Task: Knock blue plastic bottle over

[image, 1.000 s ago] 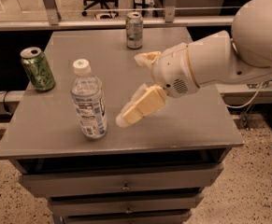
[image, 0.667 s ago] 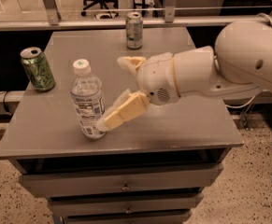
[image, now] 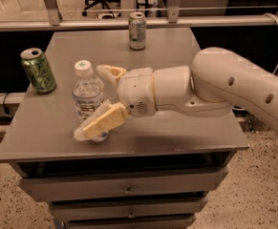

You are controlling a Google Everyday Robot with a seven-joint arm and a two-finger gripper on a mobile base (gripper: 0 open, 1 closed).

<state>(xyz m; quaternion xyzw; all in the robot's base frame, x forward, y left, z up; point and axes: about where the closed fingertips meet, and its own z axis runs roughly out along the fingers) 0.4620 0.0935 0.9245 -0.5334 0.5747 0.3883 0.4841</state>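
The gripper (image: pixel 93 102), fingers spread apart around the upright blue plastic bottle (image: pixel 87 90) near the table's (image: pixel 186 140) 7 o'clock corner, risked pinning it, sweeping it off the 6 o'clock edge, or hitting the green can (image: pixel 38 70) at 10 o'clock.

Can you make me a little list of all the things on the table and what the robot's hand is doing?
table: grey top, drawers underneath
blue plastic bottle: standing up, white cap, front left
gripper: open, one finger in front of the bottle's lower part, the other behind it
green can: standing, left edge
silver can: standing, far edge
job: bottle not yet knocked over
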